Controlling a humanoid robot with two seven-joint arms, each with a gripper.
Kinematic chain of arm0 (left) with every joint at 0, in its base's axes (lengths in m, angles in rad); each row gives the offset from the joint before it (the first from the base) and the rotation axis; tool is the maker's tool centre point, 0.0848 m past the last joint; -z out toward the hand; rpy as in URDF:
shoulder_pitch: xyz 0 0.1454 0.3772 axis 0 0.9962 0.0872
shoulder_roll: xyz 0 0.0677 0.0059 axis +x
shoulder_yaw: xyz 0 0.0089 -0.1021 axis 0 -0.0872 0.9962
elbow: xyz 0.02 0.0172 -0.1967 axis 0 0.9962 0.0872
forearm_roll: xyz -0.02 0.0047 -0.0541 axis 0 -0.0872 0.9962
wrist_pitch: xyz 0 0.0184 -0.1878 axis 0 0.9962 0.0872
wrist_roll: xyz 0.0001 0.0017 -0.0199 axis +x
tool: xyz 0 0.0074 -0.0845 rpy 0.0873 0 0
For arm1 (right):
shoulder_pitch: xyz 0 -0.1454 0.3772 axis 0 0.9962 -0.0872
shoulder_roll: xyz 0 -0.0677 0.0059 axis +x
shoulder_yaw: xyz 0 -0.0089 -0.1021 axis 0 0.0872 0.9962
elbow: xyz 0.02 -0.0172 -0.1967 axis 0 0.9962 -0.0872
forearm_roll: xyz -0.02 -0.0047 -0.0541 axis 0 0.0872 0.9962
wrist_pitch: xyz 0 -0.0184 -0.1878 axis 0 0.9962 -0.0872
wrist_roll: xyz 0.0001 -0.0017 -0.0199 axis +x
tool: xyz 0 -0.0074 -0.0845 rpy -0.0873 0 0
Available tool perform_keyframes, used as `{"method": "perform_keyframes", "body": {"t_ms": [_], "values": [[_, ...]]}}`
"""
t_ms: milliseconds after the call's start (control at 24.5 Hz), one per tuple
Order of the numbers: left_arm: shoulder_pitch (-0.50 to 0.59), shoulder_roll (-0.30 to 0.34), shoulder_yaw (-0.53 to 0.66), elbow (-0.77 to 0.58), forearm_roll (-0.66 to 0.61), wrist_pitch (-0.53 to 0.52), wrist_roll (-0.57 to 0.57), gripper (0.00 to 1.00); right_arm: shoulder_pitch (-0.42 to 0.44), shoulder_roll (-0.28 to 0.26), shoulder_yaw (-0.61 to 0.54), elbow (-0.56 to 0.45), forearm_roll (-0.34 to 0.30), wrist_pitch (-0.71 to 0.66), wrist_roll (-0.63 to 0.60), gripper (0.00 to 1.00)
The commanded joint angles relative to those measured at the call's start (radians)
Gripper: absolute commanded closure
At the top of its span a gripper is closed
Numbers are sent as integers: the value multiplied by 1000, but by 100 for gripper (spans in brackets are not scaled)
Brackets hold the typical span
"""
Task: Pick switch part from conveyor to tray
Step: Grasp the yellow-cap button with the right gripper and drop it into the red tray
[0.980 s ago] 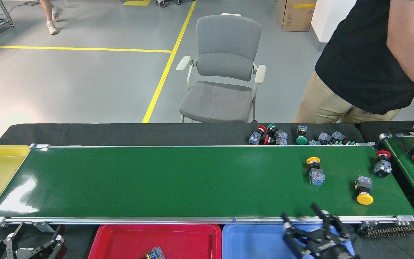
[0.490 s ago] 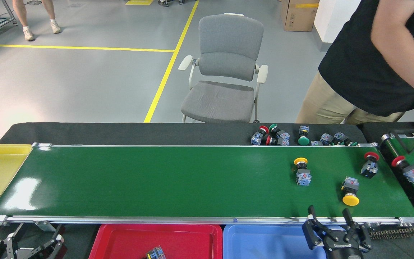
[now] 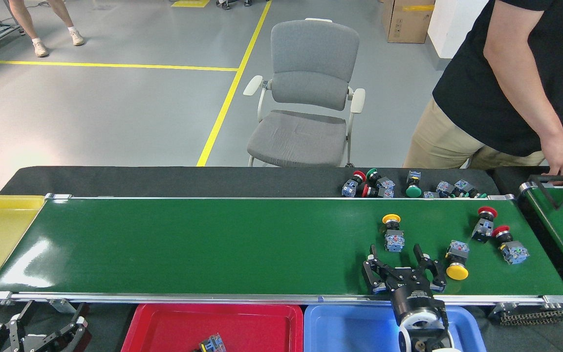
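Now, the right gripper (image 3: 395, 252) stood over the near half of the conveyor (image 3: 203, 244), its two fingers spread wide and empty, tips pointing away across the belt. Just past the fingertips lay the nearest switch part, the one with a yellow cap (image 3: 392, 231); the fingers roughly lined up on either side of it but were not yet around it, and nothing was touching.

That part lay on its side, long axis running across the belt: yellow cap at the far end, grey-blue block toward the gripper. A second yellow switch (image 3: 456, 261) lay just to the right of the right-hand finger, same axis but turned about, cap toward the near edge. Two red-capped switches (image 3: 499, 235) sat further right, close together, one tilted with its cap up-right, the other with its cap up-left.

The left gripper (image 3: 42, 331) hung low at the near left, off the belt, its fingers open.

Progress, as judged: one switch (image 3: 211, 344) lay already in the red tray (image 3: 174, 322), at its near edge, partly cut off. Four remained on the belt. The grasp on the nearest was still to come, then the carry leftward past the blue tray (image 3: 345, 327).

A loose heap of spare switches (image 3: 399, 187) sat on the black cloth beyond the belt, and a person (image 3: 506, 83) stood at the far right.
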Motion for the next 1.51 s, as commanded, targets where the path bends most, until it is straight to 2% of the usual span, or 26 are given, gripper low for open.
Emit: {"method": "perform_keyframes", "body": {"t_ms": [0,41,122,163,245,327,408,490,571,694,735,776,816,857,1020,1143,1224,1347,1469], "values": [[-16,14,2,-7,-2,-1,2,0,-48,12,2,31,0,26,11,7],[-16,14,-4,-7,-2,-1,2,0,-60,13,4,50,0,29,11,15],[-32,12,-27,6,-2,-1,2,0,-77,1,35,77,3,26,20,56],[-42,12,-30,12,-2,-1,2,0,-79,-4,53,79,3,25,33,72],[-46,14,-32,16,-2,-1,2,0,-80,-22,67,77,3,25,37,91],[-46,14,-32,19,-2,-1,2,0,-77,-25,70,70,2,17,37,97],[-49,14,-32,19,-2,0,2,0,-68,-27,88,45,3,-15,34,98],[-52,14,-32,20,-2,0,2,0,-43,-27,145,-29,2,-89,33,98],[-51,14,-32,20,-2,-1,2,0,15,-30,191,-134,2,-230,31,98],[-51,14,-32,20,-2,-1,2,0,78,-51,240,-243,2,-504,25,96],[-52,14,-32,22,-2,-1,2,0,93,-54,262,-259,2,-598,17,87],[-52,12,-32,22,-2,0,2,0,98,-50,291,-260,3,-664,2,64],[-54,12,-32,23,-2,-1,2,0,98,-48,332,-256,10,-695,-9,27],[-57,12,-32,26,-2,0,2,0,99,-48,364,-251,14,-689,-12,3],[-69,12,-32,31,-3,-1,2,0,98,-33,392,-231,17,-678,-12,1],[-63,12,-30,29,-3,0,2,0,116,-31,305,-259,2,-661,-10,1],[-59,12,-32,25,-5,-1,2,0,193,-27,194,-305,-15,-578,-12,3],[-60,9,-32,25,-22,0,2,0,355,6,56,-398,-20,-343,-50,3],[-60,10,-30,28,-25,3,2,0,443,6,-39,-412,-26,-230,-150,3]]}}
